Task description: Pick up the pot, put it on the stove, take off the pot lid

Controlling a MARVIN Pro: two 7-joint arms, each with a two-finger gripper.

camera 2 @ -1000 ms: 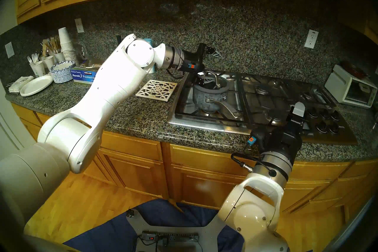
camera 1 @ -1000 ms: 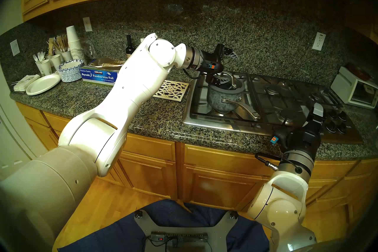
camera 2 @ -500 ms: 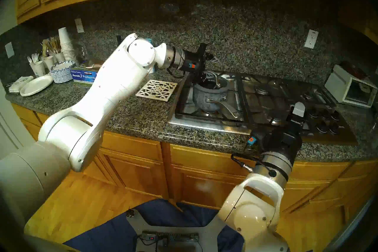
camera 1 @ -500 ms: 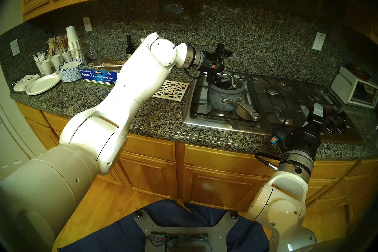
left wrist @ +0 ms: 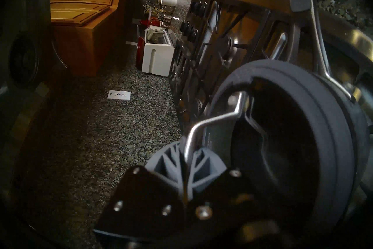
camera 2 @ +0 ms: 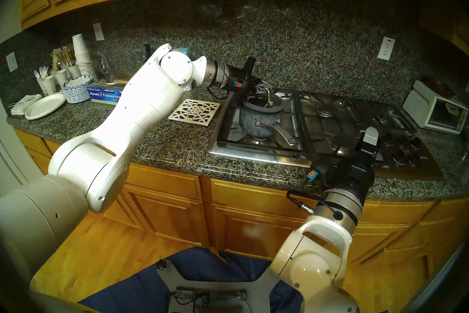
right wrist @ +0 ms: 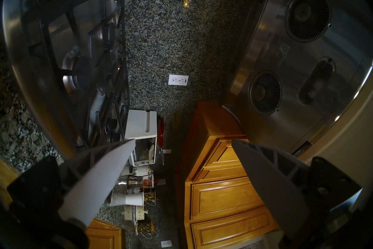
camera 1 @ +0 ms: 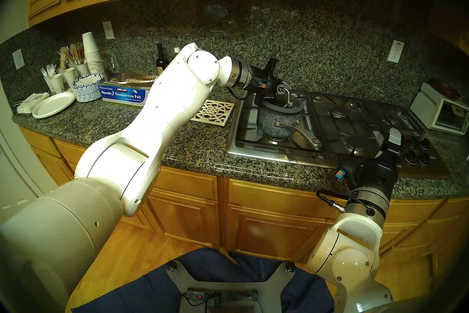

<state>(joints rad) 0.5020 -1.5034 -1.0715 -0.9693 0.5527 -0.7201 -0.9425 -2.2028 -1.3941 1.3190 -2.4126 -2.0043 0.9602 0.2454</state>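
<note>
The dark-grey mottled pot (camera 1: 275, 125) (camera 2: 258, 124) stands on the front left burner of the steel stove (camera 1: 279, 155) (camera 2: 253, 155). Its long silver handle (camera 1: 305, 136) points to the front right. The pot lid (camera 1: 294, 109) (camera 2: 276, 108) (left wrist: 333, 111) sits on the pot. My left gripper (camera 1: 280, 90) (camera 2: 262, 86) (left wrist: 186, 153) comes in from the left and is shut on the lid's silver loop handle (left wrist: 214, 119). At the stove's front right edge my right gripper (camera 1: 394, 137) (right wrist: 183, 141) points forward, open and holding nothing.
A white lattice trivet (camera 1: 213, 111) lies just left of the stove. A foil box (camera 1: 123, 95), paper plates, cups and a wine bottle (camera 1: 160, 61) crowd the counter's left. A white toaster oven (camera 1: 440, 111) stands at the far right, beyond the black knobs (camera 1: 416, 150).
My left gripper's fingers, wide apart a second ago, have come together on the lid's loop handle, and the wrist has dipped slightly. The right arm has not moved.
</note>
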